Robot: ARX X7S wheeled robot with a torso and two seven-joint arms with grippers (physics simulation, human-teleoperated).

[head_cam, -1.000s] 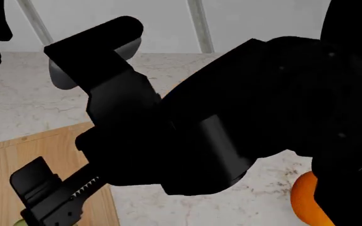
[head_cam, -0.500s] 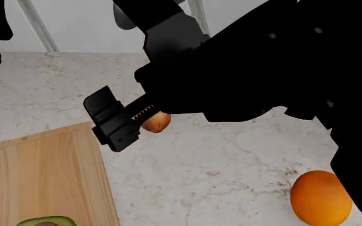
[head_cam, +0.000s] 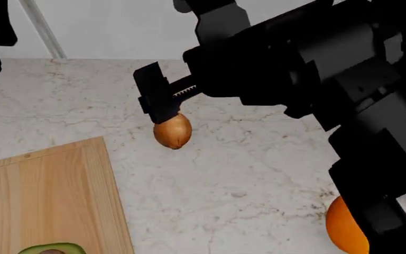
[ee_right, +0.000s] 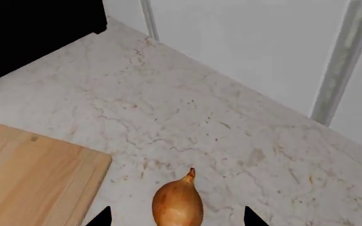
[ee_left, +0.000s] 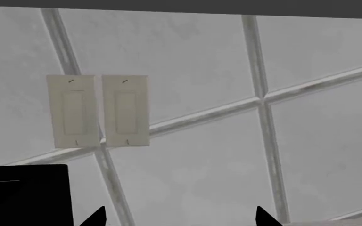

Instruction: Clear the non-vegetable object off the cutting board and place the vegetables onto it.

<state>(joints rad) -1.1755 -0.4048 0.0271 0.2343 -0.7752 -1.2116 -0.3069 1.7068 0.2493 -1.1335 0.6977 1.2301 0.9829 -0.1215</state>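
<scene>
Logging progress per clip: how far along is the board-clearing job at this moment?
Done: the orange lies on the counter, off the cutting board, and the avocado half is on the board. In hand: the right gripper is above the onion, which sits on the counter; wrist view shows its fingertips apart either side of it. Left: grasp the onion and set it on the board.

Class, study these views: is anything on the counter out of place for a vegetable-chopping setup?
Yes. The small golden-brown onion lies on the marble counter, off the light wooden cutting board. Nothing looks spilled or damaged.
</scene>
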